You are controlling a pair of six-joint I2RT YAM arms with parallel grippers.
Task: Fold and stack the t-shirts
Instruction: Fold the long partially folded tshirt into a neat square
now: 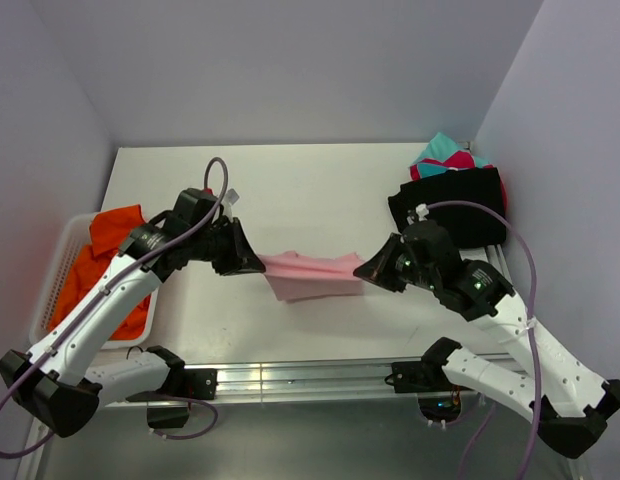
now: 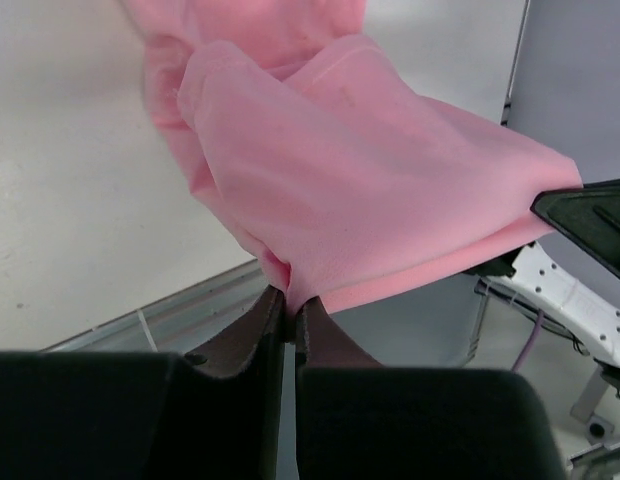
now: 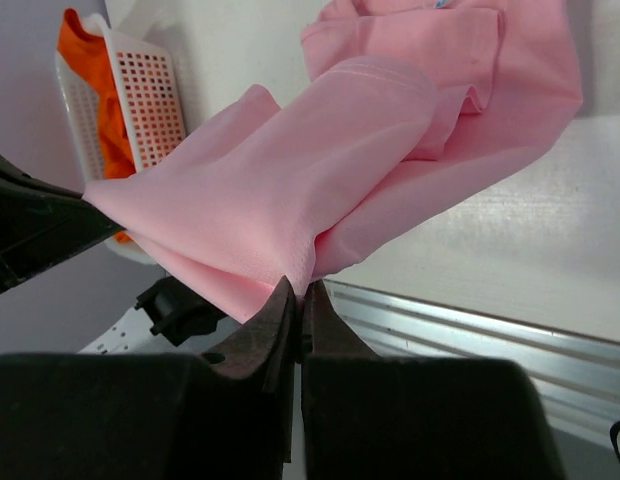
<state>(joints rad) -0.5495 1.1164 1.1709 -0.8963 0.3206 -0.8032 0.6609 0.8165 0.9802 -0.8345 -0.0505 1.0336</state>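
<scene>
A light pink t-shirt [image 1: 310,273] hangs stretched between my two grippers above the middle of the table. My left gripper [image 1: 256,266] is shut on its left end; in the left wrist view the gripper [image 2: 288,300] pinches the pink cloth [image 2: 370,200]. My right gripper [image 1: 367,268] is shut on its right end; in the right wrist view the gripper [image 3: 299,292] pinches the pink cloth [image 3: 320,160]. An orange t-shirt [image 1: 108,260] lies in the basket at the left. A black t-shirt [image 1: 460,205] lies on magenta and teal ones [image 1: 445,153] at the back right.
A white mesh basket [image 1: 52,290] sits at the table's left edge, also in the right wrist view [image 3: 150,95]. A metal rail [image 1: 300,378] runs along the near edge. The enclosure walls stand close on both sides and behind.
</scene>
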